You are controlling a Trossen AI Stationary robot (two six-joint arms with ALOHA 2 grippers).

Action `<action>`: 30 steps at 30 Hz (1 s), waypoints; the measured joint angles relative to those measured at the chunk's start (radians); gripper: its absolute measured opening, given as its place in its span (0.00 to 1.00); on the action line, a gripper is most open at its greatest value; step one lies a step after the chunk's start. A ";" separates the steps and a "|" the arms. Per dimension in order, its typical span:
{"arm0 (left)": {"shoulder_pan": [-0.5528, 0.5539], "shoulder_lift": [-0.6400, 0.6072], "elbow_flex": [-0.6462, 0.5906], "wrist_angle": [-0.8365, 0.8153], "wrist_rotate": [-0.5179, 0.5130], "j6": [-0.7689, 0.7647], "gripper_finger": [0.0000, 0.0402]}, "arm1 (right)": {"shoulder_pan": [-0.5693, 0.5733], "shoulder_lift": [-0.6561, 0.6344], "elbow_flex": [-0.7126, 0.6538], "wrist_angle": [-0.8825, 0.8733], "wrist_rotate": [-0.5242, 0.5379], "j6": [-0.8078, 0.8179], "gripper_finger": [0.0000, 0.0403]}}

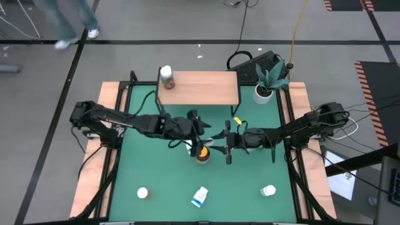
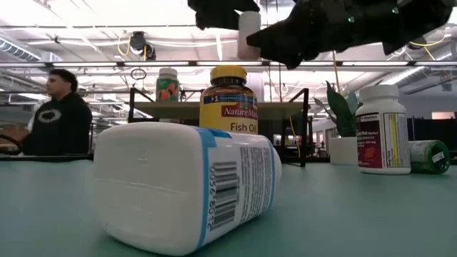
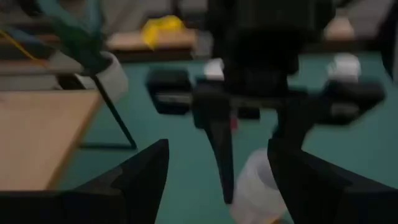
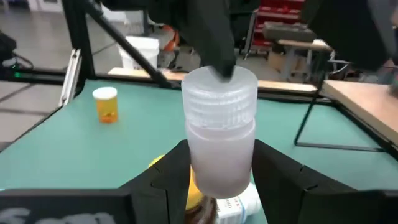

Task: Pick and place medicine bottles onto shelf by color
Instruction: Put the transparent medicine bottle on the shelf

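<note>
A frosted white ribbed-cap pill bottle [image 4: 219, 134] hangs upright above mid-table, clamped in the right gripper [image 4: 217, 177] jaws, seemingly mid-handover: the left gripper [image 1: 192, 130] meets it there, jaws spread, one fingertip over its cap. Directly below stands the amber yellow-lidded fish-oil bottle [image 2: 228, 98], obstructing a straight lowering. The wood-topped black-legged shelf [image 1: 203, 88] lies beyond.

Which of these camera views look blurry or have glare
Left wrist view: smeared throughout, the right tool soft. Low view: ceiling lights glare, the near white bottle looms soft. High view: evenly lit, sharp. Right wrist view: background fairly sharp.
</note>
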 joint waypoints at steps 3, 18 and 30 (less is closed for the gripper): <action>-0.006 0.037 0.104 -0.130 0.045 0.027 0.70 | 0.002 0.001 0.005 -0.019 0.000 0.004 0.37; -0.013 0.116 0.203 -0.312 0.057 0.052 0.66 | 0.001 0.001 0.006 -0.009 0.004 0.005 0.37; -0.014 0.108 0.203 -0.320 0.060 0.052 0.39 | 0.001 0.001 0.006 -0.004 0.007 0.005 0.37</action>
